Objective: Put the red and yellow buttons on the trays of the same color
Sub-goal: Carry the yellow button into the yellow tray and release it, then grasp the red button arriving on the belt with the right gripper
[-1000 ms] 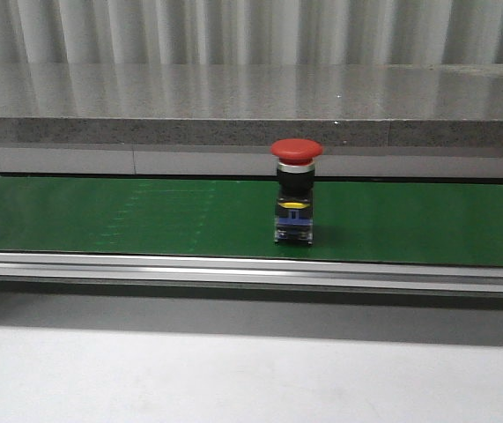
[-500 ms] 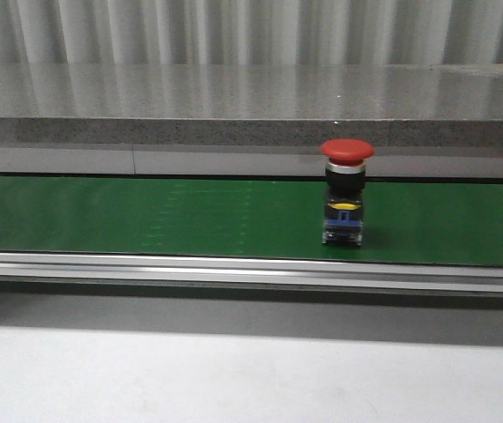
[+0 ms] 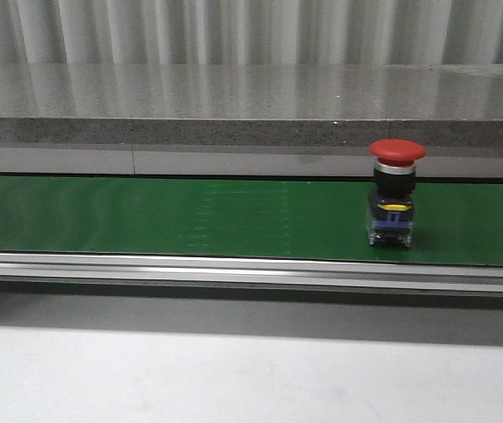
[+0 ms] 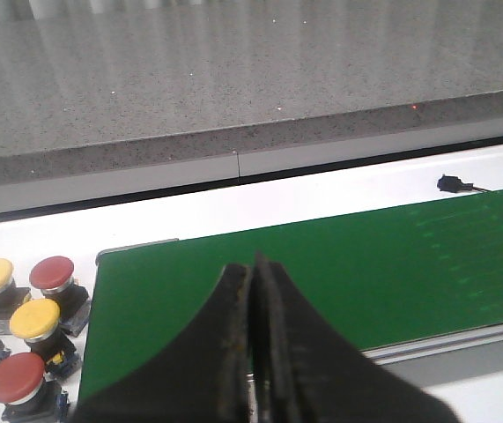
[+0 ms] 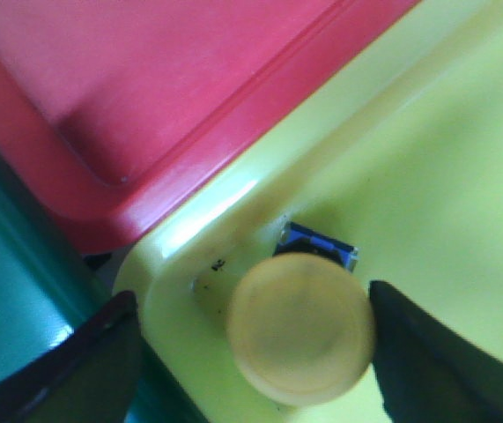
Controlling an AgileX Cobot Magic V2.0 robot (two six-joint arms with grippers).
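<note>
progress is being judged as partial: a yellow button (image 5: 301, 328) is being set in the yellow tray (image 5: 427, 159) corner, bracketed by the wide right end effector (image 5: 251, 352). a red button (image 3: 395, 192) is being left on the green belt (image 3: 145, 216), while the left end effector (image 4: 253, 352) is being held closed and empty.

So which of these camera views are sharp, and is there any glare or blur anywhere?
Front view: sharp on the red mushroom-head button, with soft streaky reflections on the grey stone ledge. Left wrist view: green conveyor belt is clear, but the dark fingers close to the lens are blurred. Right wrist view: all soft, the yellow-capped button is out of focus, and there is a glare patch on the yellow plastic tray.
</note>
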